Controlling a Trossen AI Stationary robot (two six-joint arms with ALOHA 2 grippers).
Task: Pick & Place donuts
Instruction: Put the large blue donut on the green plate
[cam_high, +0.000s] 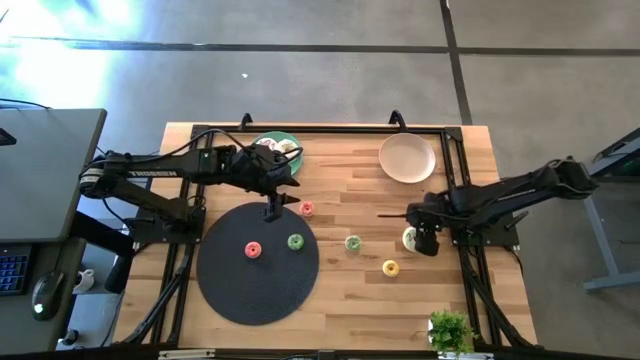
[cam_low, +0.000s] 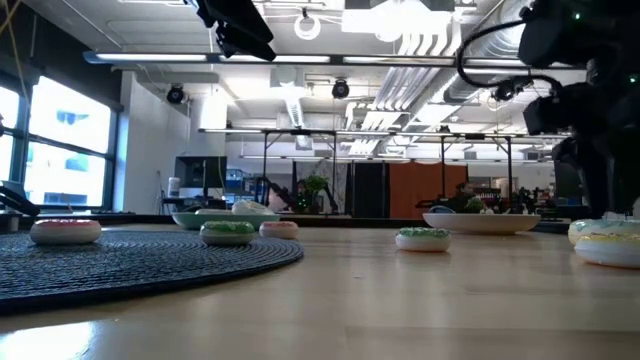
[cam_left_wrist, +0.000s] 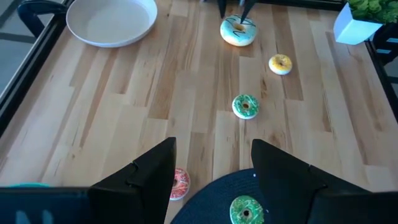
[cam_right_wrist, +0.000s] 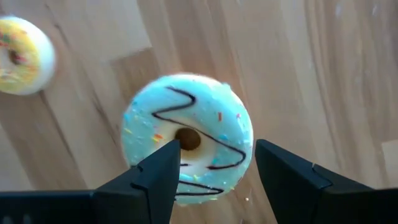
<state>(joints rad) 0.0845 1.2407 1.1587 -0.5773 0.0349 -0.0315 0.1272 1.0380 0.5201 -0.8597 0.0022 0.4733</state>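
Note:
A light-blue frosted donut (cam_right_wrist: 186, 140) with a dark zigzag lies flat on the wood at the right (cam_high: 409, 238). My right gripper (cam_right_wrist: 214, 149) hangs open right over it, fingers pointing down, one on either side of its hole (cam_high: 425, 243). My left gripper (cam_left_wrist: 214, 158) is open, with nothing between its fingers, above the far edge of the black mat (cam_high: 272, 210). Small donuts lie flat: pink (cam_high: 306, 208), green (cam_high: 352, 243) and yellow (cam_high: 390, 267) on the wood, red-pink (cam_high: 253, 250) and green (cam_high: 295, 241) on the mat. My right gripper comes at the light-blue donut's top (cam_right_wrist: 205, 118) from above, fingers open and pointing down. Whether the fingertips touch the frosting I cannot tell. The donut lies flat on the table.
The round black mat (cam_high: 258, 285) covers the near left of the table. A green plate (cam_high: 285, 140) holding donuts stands at the far left, a beige plate (cam_high: 407, 158) at the far right. A small potted plant (cam_high: 450, 330) sits at the near right edge. Bare wood lies between the arms.

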